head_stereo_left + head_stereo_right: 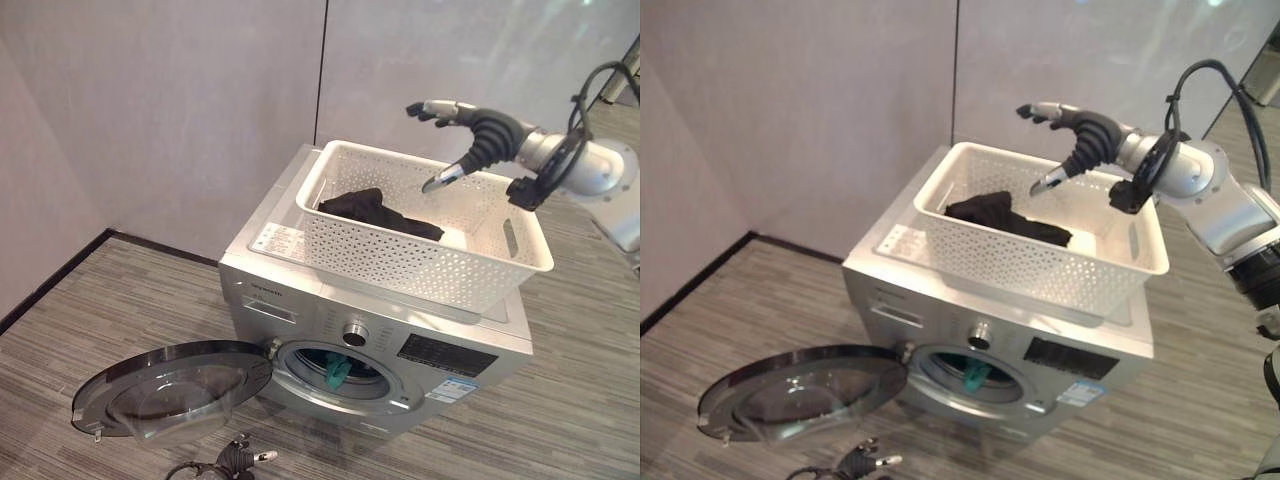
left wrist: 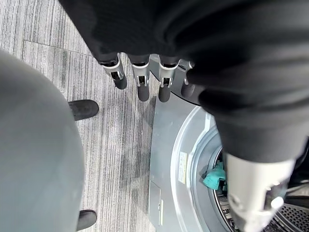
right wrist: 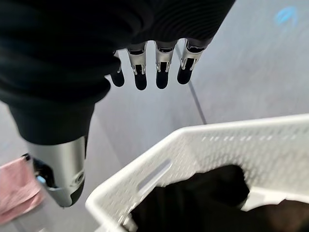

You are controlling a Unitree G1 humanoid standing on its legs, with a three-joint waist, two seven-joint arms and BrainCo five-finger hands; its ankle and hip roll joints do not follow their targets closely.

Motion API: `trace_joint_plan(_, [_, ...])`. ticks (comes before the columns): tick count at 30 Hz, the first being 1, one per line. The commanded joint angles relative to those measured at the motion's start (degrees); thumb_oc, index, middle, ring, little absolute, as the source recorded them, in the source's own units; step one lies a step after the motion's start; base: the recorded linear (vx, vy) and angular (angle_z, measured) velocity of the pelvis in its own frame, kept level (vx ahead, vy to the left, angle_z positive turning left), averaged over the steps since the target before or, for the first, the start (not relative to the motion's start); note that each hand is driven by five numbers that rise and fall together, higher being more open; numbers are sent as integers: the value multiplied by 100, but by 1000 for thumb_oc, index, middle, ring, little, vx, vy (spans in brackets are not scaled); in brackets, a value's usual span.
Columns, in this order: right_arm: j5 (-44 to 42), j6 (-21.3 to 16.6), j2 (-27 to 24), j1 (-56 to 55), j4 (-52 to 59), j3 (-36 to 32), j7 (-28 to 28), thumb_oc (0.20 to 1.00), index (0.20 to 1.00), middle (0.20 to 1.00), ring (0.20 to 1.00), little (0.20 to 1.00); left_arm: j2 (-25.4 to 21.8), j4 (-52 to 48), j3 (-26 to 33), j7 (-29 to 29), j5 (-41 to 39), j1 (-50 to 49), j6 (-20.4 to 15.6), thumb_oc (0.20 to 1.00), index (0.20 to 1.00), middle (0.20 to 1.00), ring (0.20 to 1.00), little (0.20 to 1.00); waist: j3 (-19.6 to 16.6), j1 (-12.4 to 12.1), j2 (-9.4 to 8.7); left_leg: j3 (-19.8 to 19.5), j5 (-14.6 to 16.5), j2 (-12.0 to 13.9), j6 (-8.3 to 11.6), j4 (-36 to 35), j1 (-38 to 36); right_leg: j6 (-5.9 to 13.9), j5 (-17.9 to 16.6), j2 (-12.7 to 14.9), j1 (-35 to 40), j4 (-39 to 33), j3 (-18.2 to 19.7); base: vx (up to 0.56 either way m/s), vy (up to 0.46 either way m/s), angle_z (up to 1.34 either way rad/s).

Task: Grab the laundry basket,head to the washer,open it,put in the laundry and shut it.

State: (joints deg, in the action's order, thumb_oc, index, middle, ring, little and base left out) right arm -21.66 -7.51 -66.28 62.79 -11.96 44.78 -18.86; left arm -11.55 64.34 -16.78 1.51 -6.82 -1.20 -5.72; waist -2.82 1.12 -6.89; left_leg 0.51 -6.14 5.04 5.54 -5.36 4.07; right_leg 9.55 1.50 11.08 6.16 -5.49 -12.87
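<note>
White perforated plastic laundry basket sits on top of the silver front-load washer, long axis running roughly 10 to 4 o'clock across the lid. Inside it, a black garment lies crumpled toward the 9 o'clock end, stretched along the same axis. Right hand hovers above the basket's far rim at about 1 o'clock from the garment, fingers spread and relaxed, thumb dropped toward the basket, holding nothing. The garment lies down and toward 8 o'clock from that hand, so the right hand is clearly the nearer one for the next pick. Left hand hangs low by the washer front, fingers straight and slack, empty.

Round door is swung fully open to 9 o'clock, glossy dark glass in a grey ring. Drum opening is clear, with a teal cloth already inside at the lip. Floor is grey striped wood-look plank; walls are plain matte grey panels.

Judgement: loading is partway, black garment left, door not yet shut.
</note>
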Motion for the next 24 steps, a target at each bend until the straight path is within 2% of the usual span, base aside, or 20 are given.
trace_joint_plan(1, [-48,-13,-554,439,-86,323,-147,1000,1000,1000,1000,1000,45,591,-218,205,15,76,-79,1000,1000,1000,1000,1000,89,-374,21,32,640,69,-109,36,-510,-84,-136,-105,-334,307,-95,0,0,0])
trace_joint_plan(3, [193,44,-652,501,-170,613,-245,1000,1000,1000,1000,1000,44,577,-224,241,-3,70,-69,1000,1000,1000,1000,1000,97,-377,-12,13,624,95,-94,36,-490,-93,-127,-125,-336,301,-117,0,0,0])
trace_joint_plan(7, [440,55,-722,496,-329,767,-286,1000,1000,1000,1000,1000,45,546,-239,272,-44,77,-64,1000,1000,1000,1000,1000,126,-382,-33,-16,604,118,-79,36,-459,-101,-118,-144,-346,294,-130,0,0,0])
trace_joint_plan(15, [707,86,-503,441,-955,662,-156,1000,1000,1000,1000,1000,41,502,-251,270,-241,69,-61,1000,1000,1000,1000,1000,227,-421,-32,-51,549,159,-56,36,-361,-127,-137,-188,-407,258,-162,0,0,0])
trace_joint_plan(24, [694,116,-213,116,-997,475,-110,1000,1000,1000,1000,1000,40,413,-245,219,-410,96,-64,1000,1000,1000,1000,1000,372,-478,-43,-172,464,171,-40,36,-210,-155,-121,-219,-461,269,-256,-11,-4,3])
